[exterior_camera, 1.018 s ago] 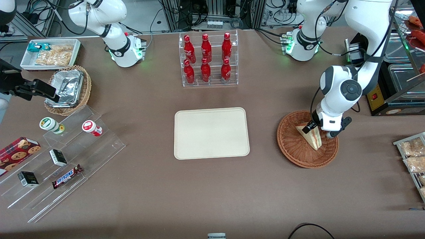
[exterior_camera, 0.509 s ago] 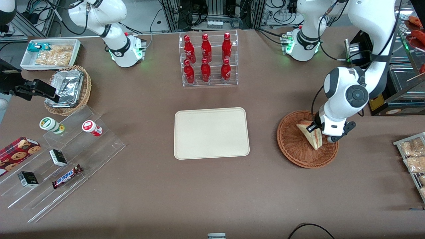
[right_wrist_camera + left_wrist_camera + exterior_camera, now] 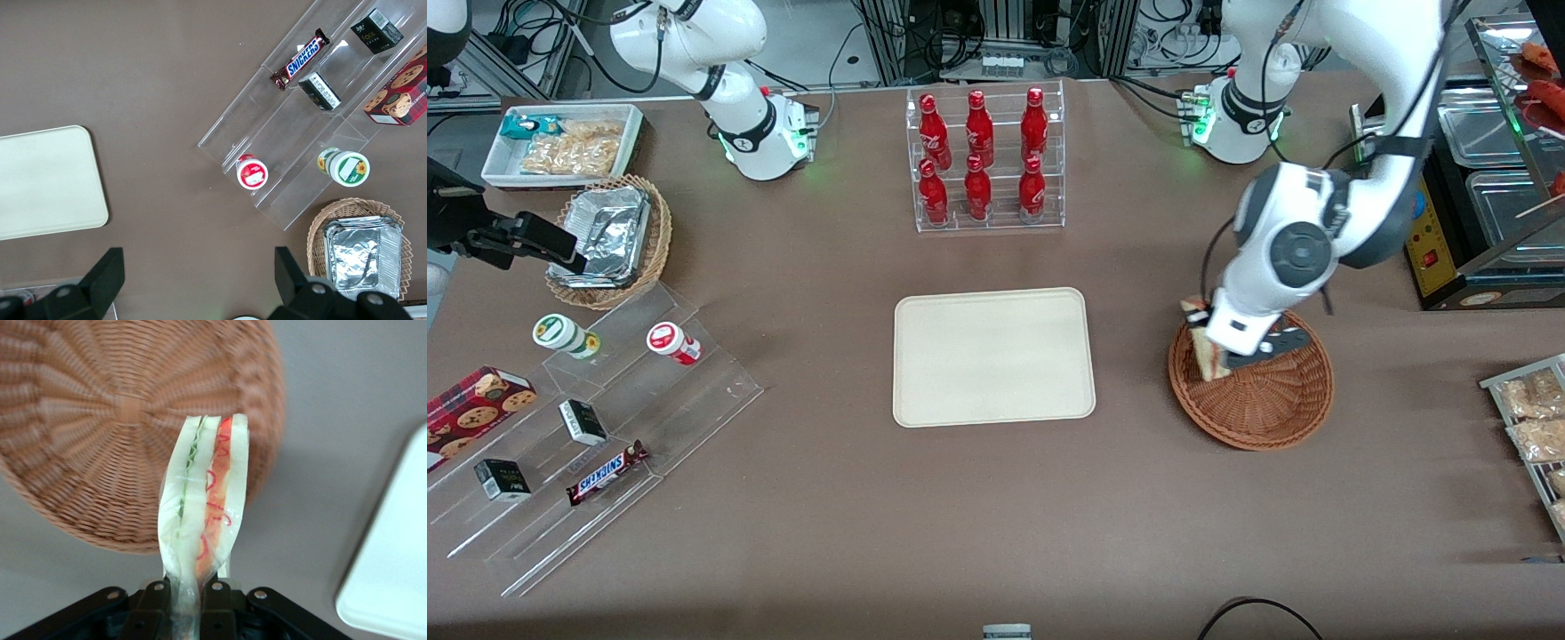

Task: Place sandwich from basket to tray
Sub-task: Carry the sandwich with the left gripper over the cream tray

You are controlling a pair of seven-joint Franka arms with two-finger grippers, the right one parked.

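The brown worktop (image 3: 996, 498) carries everything. The cream tray (image 3: 993, 356) lies flat and bare at its middle, near the basket, presumably so a carried item can be set down without obstruction. The reddish-brown wicker basket (image 3: 1263, 400) sits toward the working arm's end; no other item shows in it. The left arm's claw (image 3: 1208, 331) hangs above the basket rim nearest the tray. It is clenched on the sandwich (image 3: 203, 500), pinching the wedge at one end across its flat bread faces. This grip likely keeps the green and red filling layers pressed together. In the wrist view the sandwich hangs clear of the weave, lifted out and pointing downward. Judged stage: transfer toward the tray, release not yet made.
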